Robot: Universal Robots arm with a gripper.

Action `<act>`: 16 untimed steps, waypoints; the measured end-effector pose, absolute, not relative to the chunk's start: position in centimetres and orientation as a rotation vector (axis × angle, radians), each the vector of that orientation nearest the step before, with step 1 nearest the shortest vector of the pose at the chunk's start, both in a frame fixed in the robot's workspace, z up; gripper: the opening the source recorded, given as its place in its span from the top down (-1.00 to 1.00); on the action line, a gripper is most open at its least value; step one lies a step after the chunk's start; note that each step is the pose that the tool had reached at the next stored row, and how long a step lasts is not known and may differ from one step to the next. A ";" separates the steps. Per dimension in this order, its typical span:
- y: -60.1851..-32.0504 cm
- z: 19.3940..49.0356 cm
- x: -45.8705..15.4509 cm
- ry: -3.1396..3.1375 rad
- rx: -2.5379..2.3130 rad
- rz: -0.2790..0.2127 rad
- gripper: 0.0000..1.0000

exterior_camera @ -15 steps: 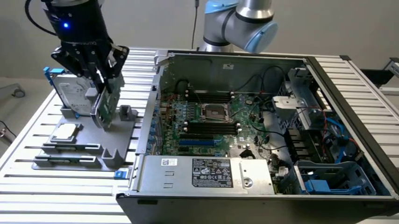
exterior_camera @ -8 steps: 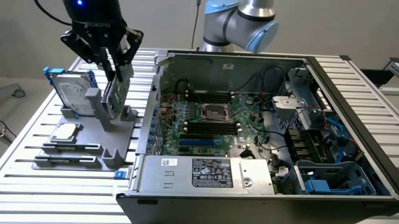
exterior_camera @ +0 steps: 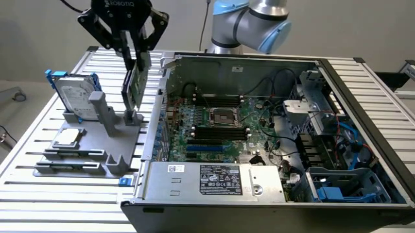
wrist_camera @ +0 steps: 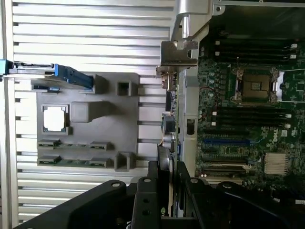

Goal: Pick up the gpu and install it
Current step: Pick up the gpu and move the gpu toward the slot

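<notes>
Exterior view: a slatted table [exterior_camera: 39,204] is seen w/ an open PC case [exterior_camera: 246,57] laid on it, motherboard [exterior_camera: 214,121] exposed inside. Just beside the case, on the exterior view's left, a grey fixture [exterior_camera: 84,141] is set. Above the gap between the two the gripper [exterior_camera: 138,60] is hung, jaws closed part-way and clamped on the top edge of the gpu [exterior_camera: 132,87], one finger per face. The card is held upright & edge-on high over the gap, near the case wall. Its lower edge is clear of the post. In the wrist view the gpu [wrist_camera: 170,119] is seen edge-on, metal bracket [wrist_camera: 178,53] at the far end.

Judgement: the carry across to the slot is best done high up, card vertical, so nothing gets snagged on the case wall. Only a thin edge is pinched, so tilt & slip should be watched.
</notes>
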State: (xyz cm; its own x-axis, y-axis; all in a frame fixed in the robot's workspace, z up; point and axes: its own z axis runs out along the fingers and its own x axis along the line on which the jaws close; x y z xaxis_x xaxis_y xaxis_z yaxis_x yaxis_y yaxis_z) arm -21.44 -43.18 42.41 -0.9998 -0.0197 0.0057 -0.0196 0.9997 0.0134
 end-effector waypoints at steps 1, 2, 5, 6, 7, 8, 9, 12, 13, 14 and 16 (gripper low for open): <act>-43.2 42.6 -21.0 -3.134 0.031 -0.021 0.48; -43.2 42.7 -20.5 -3.133 0.031 -0.021 0.48; -43.2 42.8 -19.2 -3.130 0.031 -0.021 0.48; -43.2 42.8 -18.7 -3.130 0.030 -0.021 0.48; -43.2 42.8 -18.3 -3.129 0.031 -0.021 0.48; -43.2 42.8 -17.8 -3.129 0.031 -0.021 0.48; -43.2 42.7 -17.4 -3.128 0.031 -0.021 0.48; -43.2 42.6 -16.0 -3.126 0.031 -0.021 0.48; -43.2 42.4 -15.5 -3.125 0.030 -0.021 0.48; -43.1 42.3 -15.1 -3.125 0.030 -0.020 0.48; -43.1 42.0 -14.2 -3.124 0.031 -0.020 0.48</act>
State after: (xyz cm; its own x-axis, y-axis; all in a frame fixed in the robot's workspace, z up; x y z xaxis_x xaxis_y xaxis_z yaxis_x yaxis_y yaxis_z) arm -14.18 -43.09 42.03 -0.9997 -0.0197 0.0176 -0.0194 0.9997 0.0127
